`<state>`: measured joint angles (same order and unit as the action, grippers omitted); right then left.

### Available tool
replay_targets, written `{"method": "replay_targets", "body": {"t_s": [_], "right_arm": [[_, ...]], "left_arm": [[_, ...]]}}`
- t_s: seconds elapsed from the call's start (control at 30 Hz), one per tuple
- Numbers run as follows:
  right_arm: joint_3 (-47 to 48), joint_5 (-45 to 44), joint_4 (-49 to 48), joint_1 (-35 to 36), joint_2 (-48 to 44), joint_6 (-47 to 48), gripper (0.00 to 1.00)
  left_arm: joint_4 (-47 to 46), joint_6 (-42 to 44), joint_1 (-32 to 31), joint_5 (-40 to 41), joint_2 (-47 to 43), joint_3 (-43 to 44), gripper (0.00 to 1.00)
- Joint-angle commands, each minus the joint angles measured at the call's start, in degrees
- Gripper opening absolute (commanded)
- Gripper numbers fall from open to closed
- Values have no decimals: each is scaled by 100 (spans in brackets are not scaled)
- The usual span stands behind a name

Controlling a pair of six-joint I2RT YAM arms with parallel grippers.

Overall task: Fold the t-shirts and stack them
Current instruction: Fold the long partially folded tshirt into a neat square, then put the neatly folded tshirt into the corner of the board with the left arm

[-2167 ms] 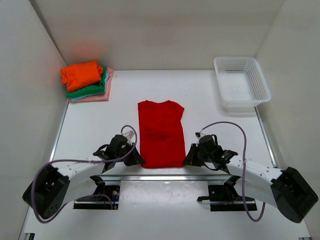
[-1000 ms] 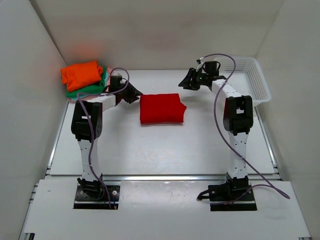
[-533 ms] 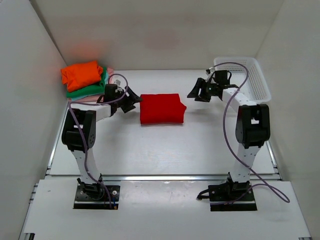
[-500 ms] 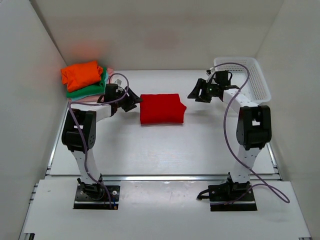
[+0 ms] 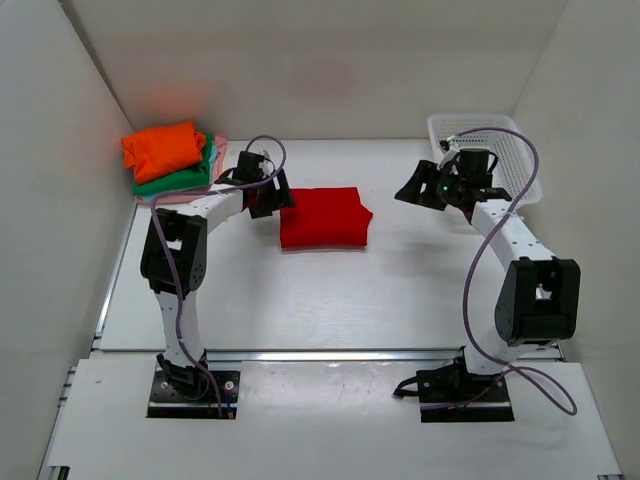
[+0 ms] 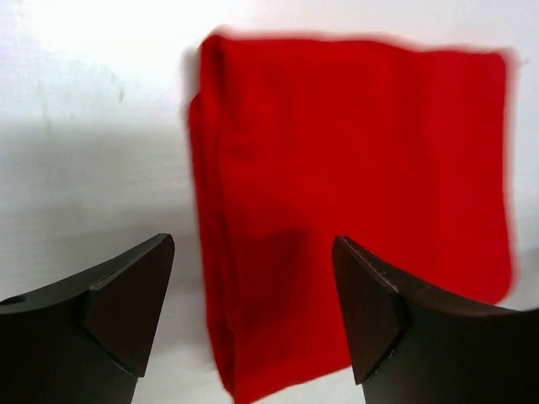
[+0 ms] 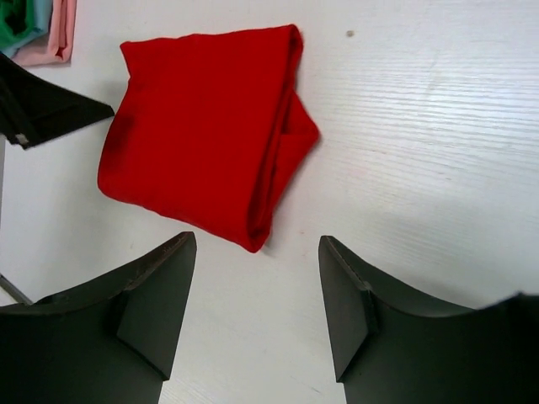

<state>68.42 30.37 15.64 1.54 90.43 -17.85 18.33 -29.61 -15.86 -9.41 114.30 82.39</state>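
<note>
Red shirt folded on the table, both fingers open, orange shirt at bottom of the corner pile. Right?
No: top external shows the orange shirt on top, over the green shirt. Red shirt folded on the table, left fingers and right fingers open: correct.

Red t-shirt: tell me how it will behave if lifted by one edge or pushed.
The red t-shirt shows soft stacked layers at its open edge, so lifted there it would probably droop and unfold. Lying flat, it should not roll; pushed, it would likely bunch up.
</note>
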Motion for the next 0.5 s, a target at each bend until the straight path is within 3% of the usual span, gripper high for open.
{"method": "replay_targets", "body": {"t_s": [0.0, 0.17, 0.33, 0.4, 0.47], "right_arm": [[-119, -120, -228, -145, -333, 149, 57], [-469, -40, -377, -145, -588, 27, 57], [-663, 30, -483, -365, -667, -26, 57], [-681, 22, -465, -409, -685, 9, 57], [-576, 30, -439, -444, -720, 53, 57]], "left_arm": [[821, 218, -22, 131, 250, 102, 85], [1296, 429, -259, 571, 452, 154, 90], [1410, 438, -496, 379, 786, 487, 68], [1761, 517, -594, 404, 988, 743, 70], [2435, 666, -760, 859, 1268, 1364, 80]]}}
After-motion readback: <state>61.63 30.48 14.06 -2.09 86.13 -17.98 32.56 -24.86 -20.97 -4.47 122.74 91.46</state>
